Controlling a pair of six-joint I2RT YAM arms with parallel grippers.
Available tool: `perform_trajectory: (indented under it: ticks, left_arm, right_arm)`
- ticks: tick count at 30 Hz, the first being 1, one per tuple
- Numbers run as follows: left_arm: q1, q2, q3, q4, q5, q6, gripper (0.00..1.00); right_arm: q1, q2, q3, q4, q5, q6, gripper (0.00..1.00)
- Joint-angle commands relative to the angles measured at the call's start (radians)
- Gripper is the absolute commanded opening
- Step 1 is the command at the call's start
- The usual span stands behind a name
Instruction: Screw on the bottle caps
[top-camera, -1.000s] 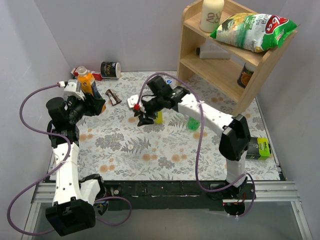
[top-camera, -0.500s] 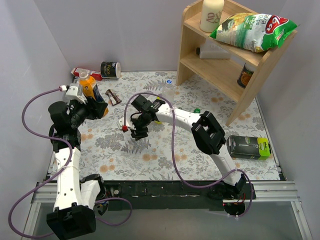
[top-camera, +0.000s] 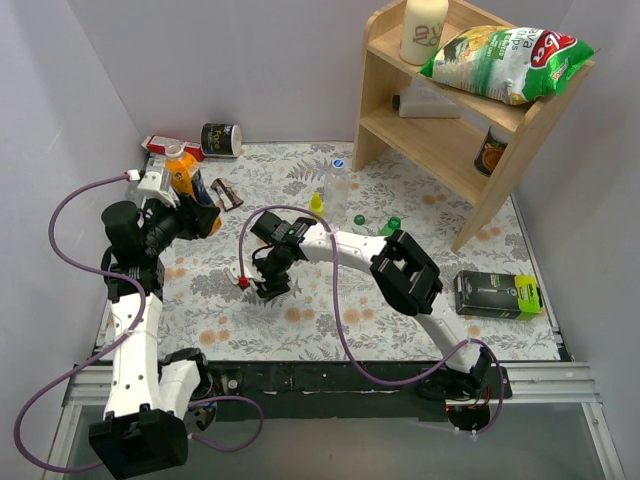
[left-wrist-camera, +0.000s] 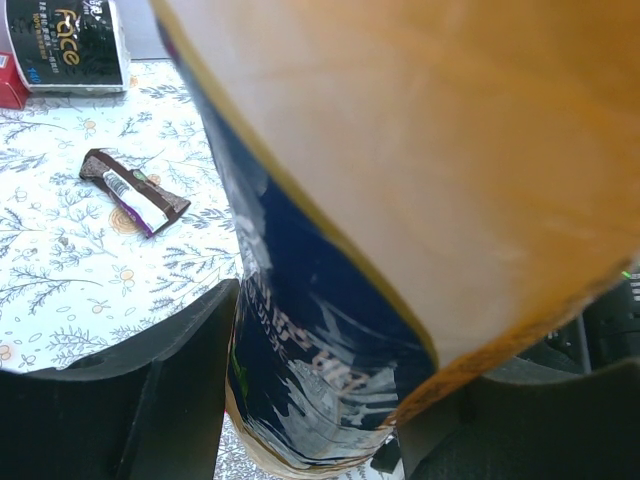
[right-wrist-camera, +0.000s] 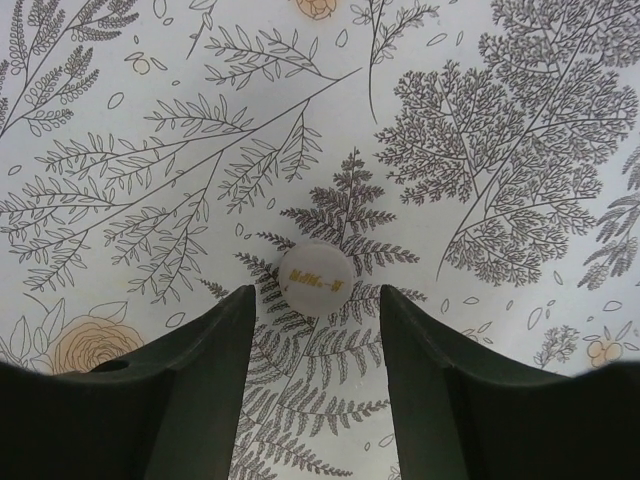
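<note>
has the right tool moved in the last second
Yes. The right tool has swung left and toward the near edge, away from the wooden shelf, and now hangs over a white cap.

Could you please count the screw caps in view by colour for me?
White cap: 1
Green caps: 2
Blue cap: 1
Total: 4

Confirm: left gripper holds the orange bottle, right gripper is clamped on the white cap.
Not clamped: the right gripper stands open over the white cap, which lies loose on the table, per the right wrist view. The left gripper does hold the orange bottle.
</note>
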Motion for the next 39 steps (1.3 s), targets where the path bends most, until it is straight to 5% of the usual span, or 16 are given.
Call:
perform_trajectory:
  ticks: [1,39]
  left_arm:
    - [-0.012,-0.004,0.012,-0.001,-0.006,0.007,0.0]
    - [-0.015,-0.017,-0.045,0.012,0.013,0.009,0.0]
  right_arm:
    - [0.003,0.013,-0.022,0.044,0.001,0.023,0.6]
    - [0.017,0.056,-0.062,0.087,-0.022,0.128,0.47]
